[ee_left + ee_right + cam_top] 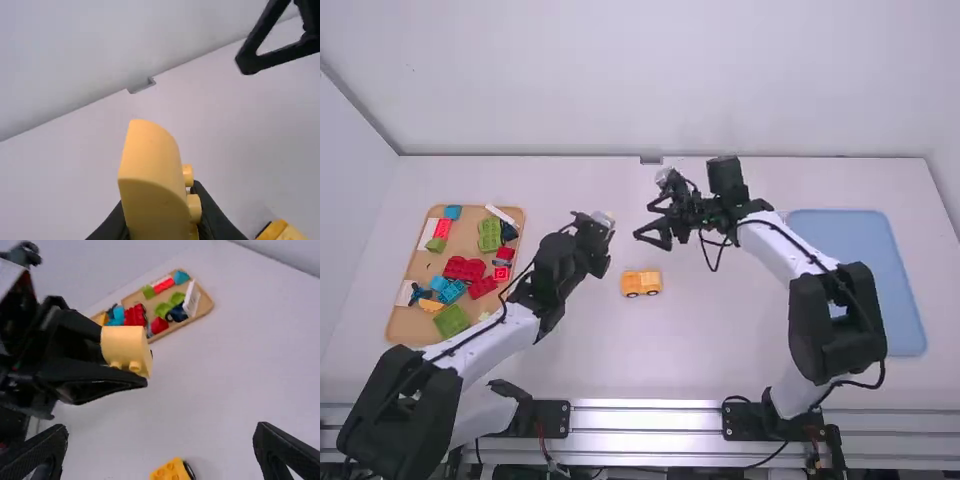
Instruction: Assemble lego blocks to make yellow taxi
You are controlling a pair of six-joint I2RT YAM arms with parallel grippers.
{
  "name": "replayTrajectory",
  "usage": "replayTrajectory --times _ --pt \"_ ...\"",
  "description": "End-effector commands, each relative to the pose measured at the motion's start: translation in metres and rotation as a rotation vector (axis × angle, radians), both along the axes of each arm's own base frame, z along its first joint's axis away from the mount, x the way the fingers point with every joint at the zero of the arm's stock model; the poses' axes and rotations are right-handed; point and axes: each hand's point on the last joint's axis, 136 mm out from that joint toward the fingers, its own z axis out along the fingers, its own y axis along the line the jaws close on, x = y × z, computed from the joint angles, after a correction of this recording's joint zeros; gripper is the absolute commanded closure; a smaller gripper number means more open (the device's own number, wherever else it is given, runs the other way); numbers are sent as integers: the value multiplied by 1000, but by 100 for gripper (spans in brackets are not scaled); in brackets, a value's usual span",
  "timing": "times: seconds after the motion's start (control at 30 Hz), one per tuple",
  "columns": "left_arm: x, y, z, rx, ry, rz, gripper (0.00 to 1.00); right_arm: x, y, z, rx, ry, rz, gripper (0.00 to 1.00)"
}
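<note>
In the high view my left gripper (pixel 604 220) is raised left of the middle; in the left wrist view the left gripper (pixel 162 231) is shut on a curved yellow block (pixel 150 175), its studs facing sideways. The same yellow block (pixel 125 347) is held up in the right wrist view. My right gripper (pixel 656 222) is to the right in the high view; the right gripper (pixel 160 440) stands open, its fingers wide apart and nothing between them. A yellow car base (pixel 641 283) with wheels rests on the table, below and between both grippers in the high view.
A wooden tray (pixel 396 322) of red, green, blue and white blocks lies at the left. A blue tray (pixel 908 300) lies at the right, partly behind the right arm. The wall rises along the table's far edge.
</note>
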Motion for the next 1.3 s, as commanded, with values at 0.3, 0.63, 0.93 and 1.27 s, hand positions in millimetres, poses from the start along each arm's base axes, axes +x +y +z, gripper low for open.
replayTrajectory --times 0.3,0.63,0.93,1.27 --pt "24 -46 23 55 51 -232 99 3 1 -4 3 -24 -8 14" --pt "21 -75 5 40 43 -370 98 6 4 5 113 71 -52 6" --pt "20 -82 4 46 27 -396 98 14 0 2 98 100 -109 12" --pt "23 -84 12 25 1 -389 98 8 12 -5 58 78 -102 51"
